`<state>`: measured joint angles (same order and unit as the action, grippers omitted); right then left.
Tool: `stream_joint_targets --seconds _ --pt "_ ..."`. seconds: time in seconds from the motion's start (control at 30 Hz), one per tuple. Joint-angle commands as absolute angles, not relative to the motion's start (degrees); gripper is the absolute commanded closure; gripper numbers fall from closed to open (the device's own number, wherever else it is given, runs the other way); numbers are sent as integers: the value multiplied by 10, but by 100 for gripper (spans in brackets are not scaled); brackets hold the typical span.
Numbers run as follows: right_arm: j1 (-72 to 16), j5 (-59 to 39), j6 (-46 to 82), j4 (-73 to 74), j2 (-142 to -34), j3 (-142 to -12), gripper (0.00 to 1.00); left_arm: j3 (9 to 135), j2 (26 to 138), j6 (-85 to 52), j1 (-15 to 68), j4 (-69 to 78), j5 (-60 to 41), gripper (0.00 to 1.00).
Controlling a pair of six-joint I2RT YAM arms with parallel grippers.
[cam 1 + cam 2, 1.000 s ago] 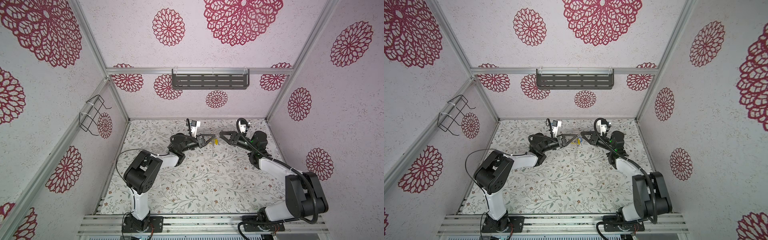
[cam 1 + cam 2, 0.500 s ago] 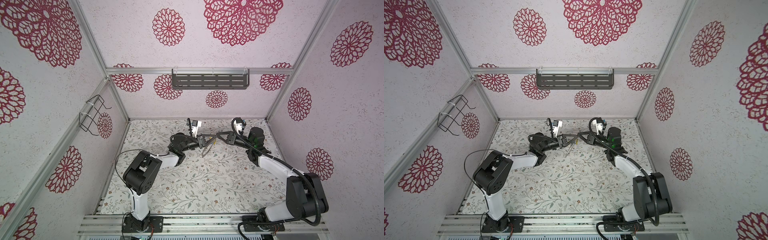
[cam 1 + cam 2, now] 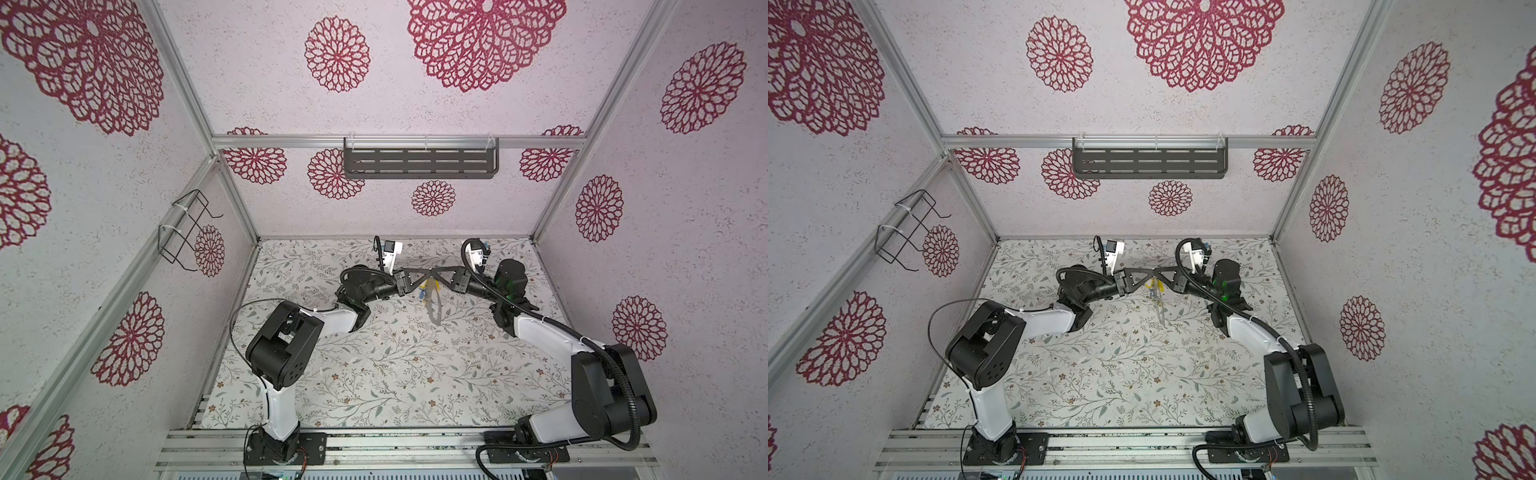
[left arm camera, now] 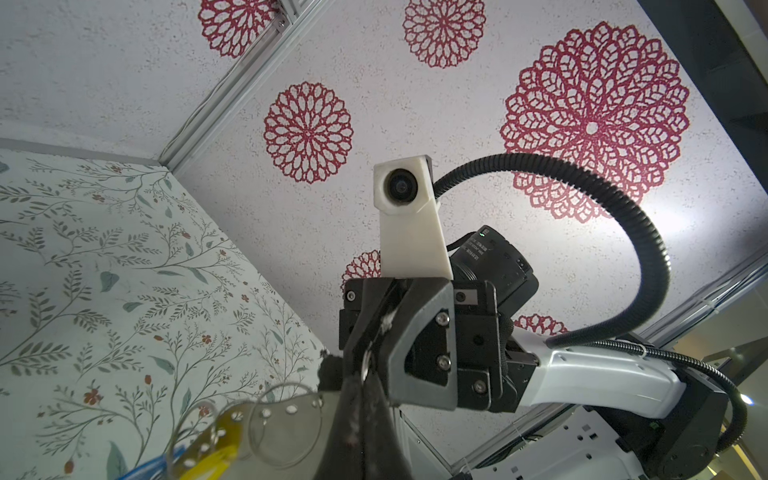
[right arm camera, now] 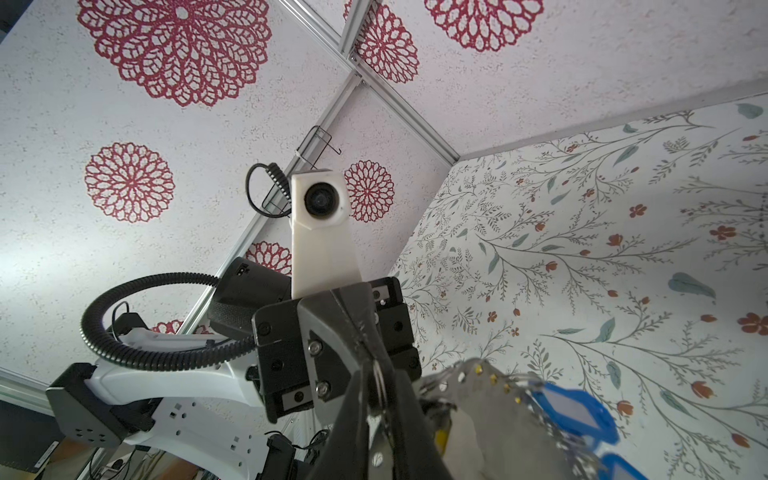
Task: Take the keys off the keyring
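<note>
The keyring, a flat grey band, hangs edge-on above the mat under the two meeting grippers. My left gripper is shut on its upper rim. My right gripper faces it tip to tip, still part open at the same thin rim. Yellow and blue keys dangle beside the ring. The left wrist view shows the keyring, a yellow key and my left gripper. The right wrist view shows the keyring, a blue key and my right gripper.
The floral mat covers the floor between patterned walls. A dark slotted shelf hangs on the back wall. A wire rack is fixed to the left wall. Both arm bases stand on the front rail.
My right gripper has moved left to meet the left gripper's tip and has narrowed its jaws at the keyring's rim. The left arm has stayed put, holding the ring.
</note>
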<state>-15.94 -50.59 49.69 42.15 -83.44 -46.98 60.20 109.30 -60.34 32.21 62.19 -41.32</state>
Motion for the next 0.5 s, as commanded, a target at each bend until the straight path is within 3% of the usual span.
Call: stream_joint_targets --seconds 0.0,0.27,0.47 --pt "-169 -520 517 450 -824 -457 87 620 1072 -606 320 668 -403 100" --pt "-174 -523 530 473 -833 -461 84 626 1078 -612 322 673 -405 100" --pt "-174 -512 528 470 -835 -473 74 624 1075 -606 325 659 -412 100"
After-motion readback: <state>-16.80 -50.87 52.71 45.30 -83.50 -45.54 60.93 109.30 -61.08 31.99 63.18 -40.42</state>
